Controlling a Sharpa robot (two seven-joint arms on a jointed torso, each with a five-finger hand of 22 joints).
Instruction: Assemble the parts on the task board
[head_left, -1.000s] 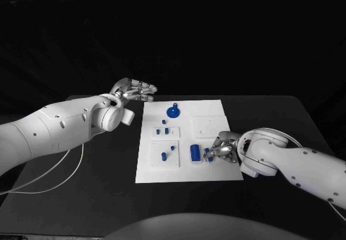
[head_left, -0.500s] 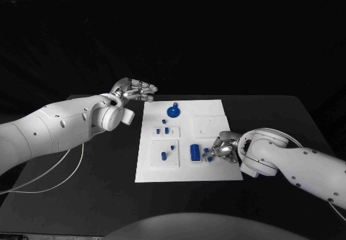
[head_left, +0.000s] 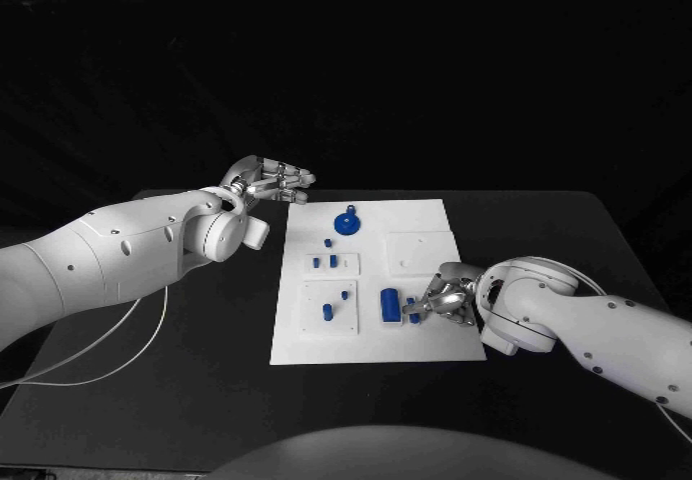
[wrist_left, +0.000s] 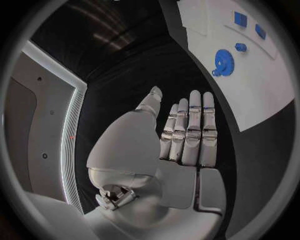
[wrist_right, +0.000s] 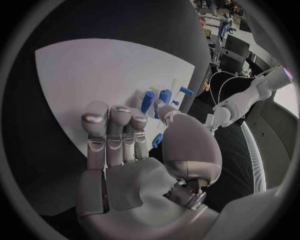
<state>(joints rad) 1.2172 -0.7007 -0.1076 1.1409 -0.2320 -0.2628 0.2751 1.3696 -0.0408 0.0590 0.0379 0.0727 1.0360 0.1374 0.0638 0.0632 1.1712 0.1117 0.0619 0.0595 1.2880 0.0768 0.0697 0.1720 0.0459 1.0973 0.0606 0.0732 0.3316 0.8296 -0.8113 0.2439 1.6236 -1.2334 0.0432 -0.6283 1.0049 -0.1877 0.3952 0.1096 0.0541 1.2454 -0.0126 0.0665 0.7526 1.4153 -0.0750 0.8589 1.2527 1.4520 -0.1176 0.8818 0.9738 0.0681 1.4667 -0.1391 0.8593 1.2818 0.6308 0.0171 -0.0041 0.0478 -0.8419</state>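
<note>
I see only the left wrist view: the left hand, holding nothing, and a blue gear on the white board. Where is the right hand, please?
Observer: The right hand is at the right edge of the task board, in the half nearer the robot.
Operator: Does it hold a part?
Observer: Its fingertips are at a small blue part; I cannot tell whether it is gripped.
Operator: What lies next to that part?
Observer: A blue cylinder, lying on the board, toward the board's middle.
</note>
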